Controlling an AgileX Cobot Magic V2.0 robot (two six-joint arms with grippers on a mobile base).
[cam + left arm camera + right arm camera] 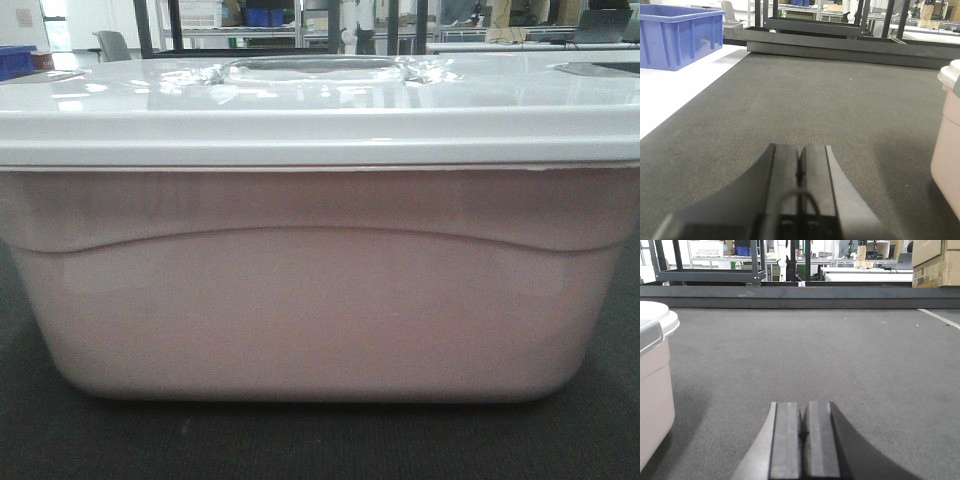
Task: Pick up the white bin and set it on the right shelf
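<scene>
The white bin [320,300] fills the front view: a pale pinkish translucent tub with a curved ridge and a glossy white lid with a recessed handle, standing on dark carpet. Its edge shows at the right of the left wrist view [949,145] and at the left of the right wrist view [654,380]. My left gripper [800,150] is shut and empty, low over the carpet left of the bin. My right gripper [804,406] is shut and empty, low over the carpet right of the bin. Neither touches the bin. The right shelf is out of view.
A blue plastic bin [677,35] stands on a white surface at the far left. A low dark frame [840,47] runs across the far edge of the carpet [840,350]. Cardboard boxes [935,262] stand at the far right. Racks and desks fill the background.
</scene>
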